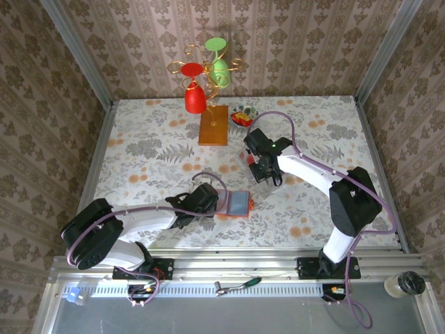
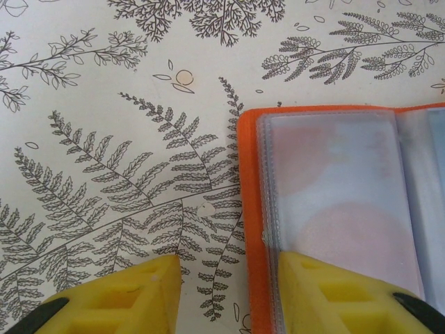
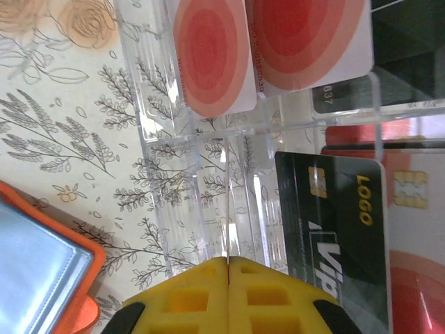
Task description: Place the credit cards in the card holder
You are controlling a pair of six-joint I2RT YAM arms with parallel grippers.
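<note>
Orange card holder (image 2: 249,209) edge between left fingers (image 2: 139,296), right fingers (image 3: 191,296) closed

One orange card holder (image 1: 236,204) lies near. One clear tray (image 3: 208,160) stands right of it, with at least five cards: two pale with red rings (image 3: 212,56), two black (image 3: 334,223), one with a chip (image 3: 417,229). Far: two glasses (image 1: 194,87), one red, one green.

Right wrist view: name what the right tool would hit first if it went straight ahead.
Probably the clear plastic tray, which lies directly ahead of the shut right tool, with a pale red-ringed card beyond. Height is unclear, so the tool might pass above it.
</note>
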